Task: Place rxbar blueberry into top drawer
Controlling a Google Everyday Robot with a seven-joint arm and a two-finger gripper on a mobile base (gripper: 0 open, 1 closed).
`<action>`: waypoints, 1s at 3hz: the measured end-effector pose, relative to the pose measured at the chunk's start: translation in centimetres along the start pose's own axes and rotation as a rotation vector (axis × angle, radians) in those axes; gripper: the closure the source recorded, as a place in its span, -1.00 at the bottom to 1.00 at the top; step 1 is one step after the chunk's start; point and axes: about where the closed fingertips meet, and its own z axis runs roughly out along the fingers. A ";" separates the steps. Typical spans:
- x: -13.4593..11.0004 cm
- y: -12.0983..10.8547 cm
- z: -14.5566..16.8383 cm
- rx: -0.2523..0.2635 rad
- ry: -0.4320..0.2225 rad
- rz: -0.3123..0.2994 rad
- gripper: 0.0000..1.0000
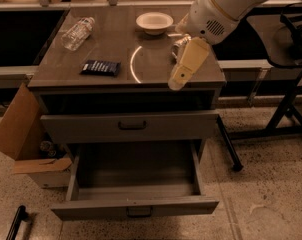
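The rxbar blueberry [100,67], a flat dark navy bar, lies on the cabinet top at the front left. The bottom drawer [135,204] is pulled open low at the front and shows an empty deep grey box with a small dark handle. My gripper [185,69] hangs from the white arm over the cabinet top's front right edge, well to the right of the bar and above the drawer. It holds nothing that I can see.
A clear plastic bottle [78,32] lies at the back left, a white bowl [154,21] at the back, a shiny can [178,44] partly behind my gripper. A drawer with a flat front panel [131,126] sits above the open one. A cardboard box [21,134] stands left, a black frame [286,109] right.
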 end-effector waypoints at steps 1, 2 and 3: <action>-0.1 -0.2 0.2 0.002 -0.005 -0.001 -1.00; -1.1 -2.9 2.5 -0.001 -0.058 -0.003 -1.00; -3.1 -7.3 7.5 -0.035 -0.137 0.028 -1.00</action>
